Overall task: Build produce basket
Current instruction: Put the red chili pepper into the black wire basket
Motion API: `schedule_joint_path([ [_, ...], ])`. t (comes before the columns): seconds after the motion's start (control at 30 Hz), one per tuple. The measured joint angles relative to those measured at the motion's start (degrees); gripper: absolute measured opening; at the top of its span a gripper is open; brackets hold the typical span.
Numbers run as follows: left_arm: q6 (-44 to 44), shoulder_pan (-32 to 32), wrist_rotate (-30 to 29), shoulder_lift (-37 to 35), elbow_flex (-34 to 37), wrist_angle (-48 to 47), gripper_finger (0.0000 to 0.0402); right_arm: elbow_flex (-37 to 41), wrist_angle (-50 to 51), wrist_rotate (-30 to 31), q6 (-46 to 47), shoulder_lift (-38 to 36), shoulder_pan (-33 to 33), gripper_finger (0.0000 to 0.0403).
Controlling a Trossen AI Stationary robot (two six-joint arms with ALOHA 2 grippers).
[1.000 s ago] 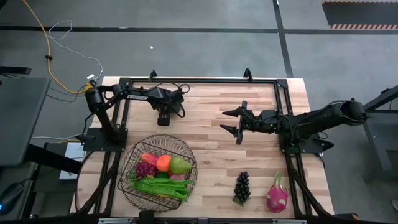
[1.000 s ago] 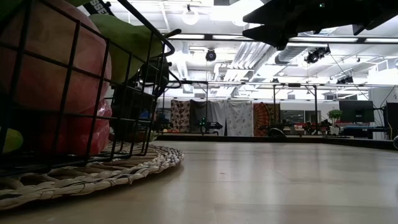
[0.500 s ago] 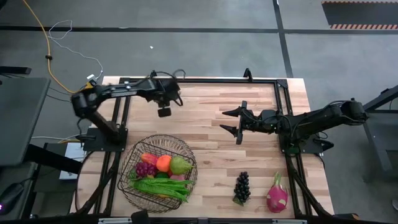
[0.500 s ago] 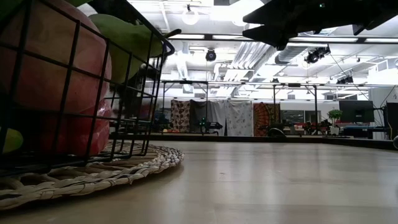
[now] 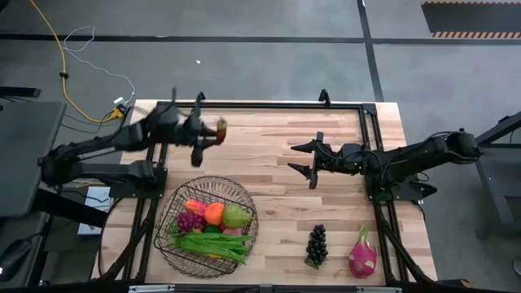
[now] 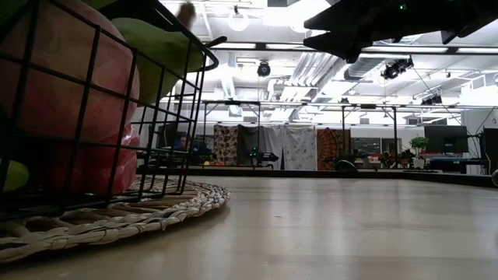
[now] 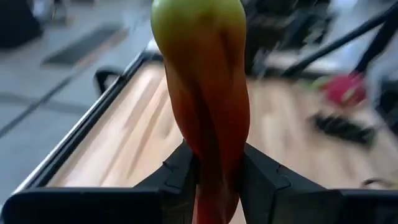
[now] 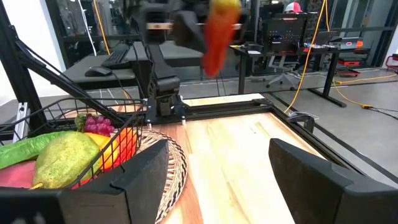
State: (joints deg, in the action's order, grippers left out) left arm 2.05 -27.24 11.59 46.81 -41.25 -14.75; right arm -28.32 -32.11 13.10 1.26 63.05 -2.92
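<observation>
Transport is the step in hand: the left claw (image 5: 213, 130) hangs in the air above the far left part of the desk (image 5: 285, 155), pinching a red-and-yellow pepper (image 7: 202, 99) between its fingers, as the left wrist view shows plainly. The basket (image 5: 171, 216) sits on a woven mat (image 6: 117, 218) at the near left of the desk, well apart from the claw and nearer the front edge; it already holds green beans (image 5: 210, 244), purple grapes (image 5: 190, 220), an orange (image 5: 214, 213), a green pear (image 5: 236, 216) and other fruit. By my reading, the next move calls for carrying the pepper toward the basket, lowering it over a free spot among the fruit, and only then spreading the fingers, so it does not roll off the pile or strike the rim. The right claw (image 5: 312, 160) waits with its fingers spread over the middle of the desk, holding nothing. Dark grapes (image 5: 317, 244) and a pink dragon fruit (image 5: 362, 254) lie on the near right of the desk, outside the basket. From above, the left claw is smeared, so the pepper shows there only as a small coloured blur. The low view shows only the basket's side and some fruit, and what lies beneath the top fruit cannot be made out.
</observation>
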Motion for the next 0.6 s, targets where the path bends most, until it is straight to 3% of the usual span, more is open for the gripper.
schedule_joint_path([
  [0.13, -6.9, 6.3, -0.2, -8.9, 13.5, 17.2, 0.0081, 0.0, 0.0, 0.0, 0.0, 0.0, 0.0, 0.0268],
  [0.3, -12.0, 12.9, -2.1, -13.5, 26.6, 35.8, 0.0082, 0.0, 0.0, 0.0, 0.0, 0.0, 0.0, 0.0268],
  [0.43, -11.6, 16.4, -8.9, -14.0, 31.7, 42.8, 0.0082, 0.0, 0.0, 0.0, -0.1, 0.0, 0.0, 0.0268],
  [0.6, -9.6, 17.9, -15.7, -14.1, 31.6, 43.9, 0.0082, 0.0, 0.0, 0.0, -0.2, 0.0, 0.0, 0.0268],
])
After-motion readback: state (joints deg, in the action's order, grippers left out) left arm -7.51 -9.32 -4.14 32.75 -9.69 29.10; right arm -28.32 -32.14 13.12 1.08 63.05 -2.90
